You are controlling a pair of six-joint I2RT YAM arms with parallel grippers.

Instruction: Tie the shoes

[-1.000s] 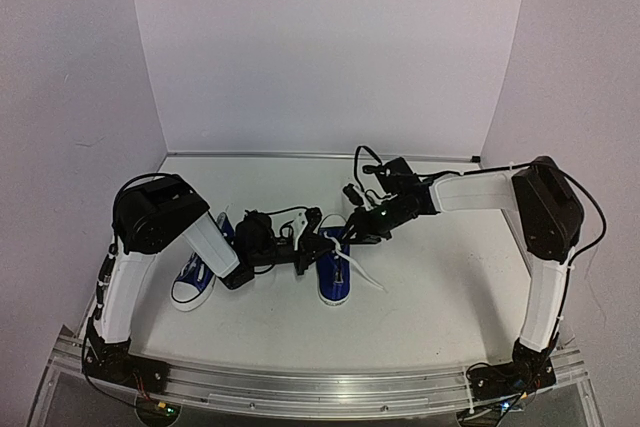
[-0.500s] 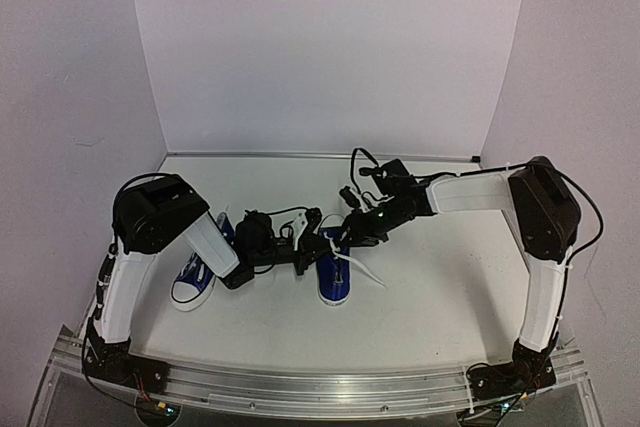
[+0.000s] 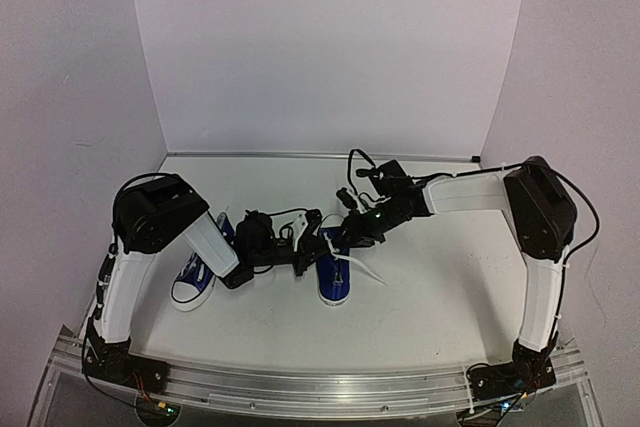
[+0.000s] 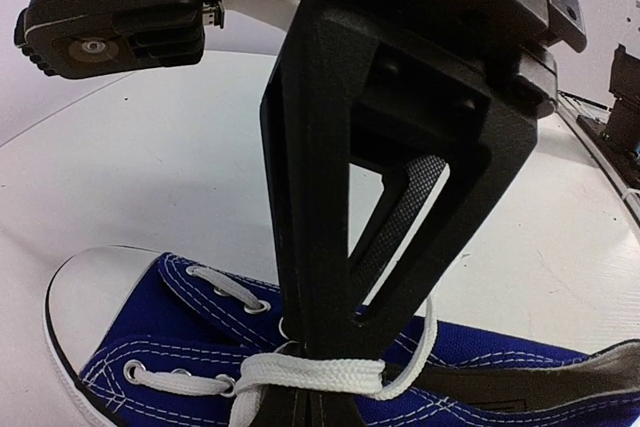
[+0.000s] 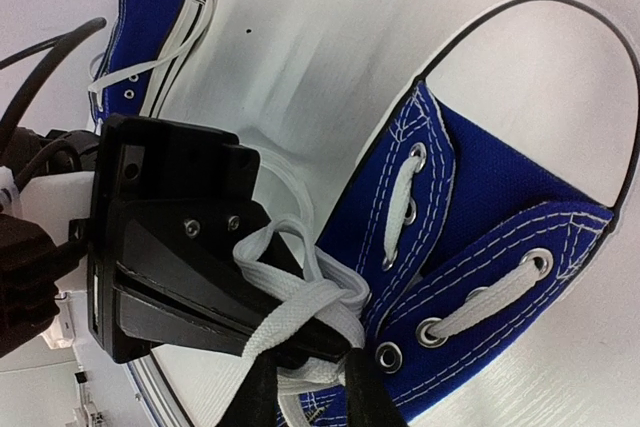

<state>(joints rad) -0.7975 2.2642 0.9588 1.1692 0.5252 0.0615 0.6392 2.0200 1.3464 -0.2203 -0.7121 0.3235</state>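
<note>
Two blue shoes with white laces stand on the white table: one (image 3: 193, 282) at the left, the other (image 3: 335, 282) in the middle. Both grippers meet over the middle shoe's (image 5: 500, 197) laced top. My left gripper (image 3: 312, 252) (image 4: 320, 347) is shut, and a flat white lace (image 4: 320, 374) is wound across its closed fingers, with a loop rising to the right. My right gripper (image 3: 340, 240) (image 5: 312, 387) comes in from the right; its fingers stand slightly apart with a band of the lace (image 5: 300, 312) between them, beside the knot.
A loose lace end (image 3: 365, 275) trails on the table to the right of the middle shoe. The other shoe (image 5: 150, 7) lies behind my left arm. White walls close in the back and both sides. A metal rail (image 3: 320, 387) runs along the near edge.
My right gripper has shifted a little left, closer to the middle shoe's laces, briefly loosening and closing again. The left arm and both shoes have stayed put.
</note>
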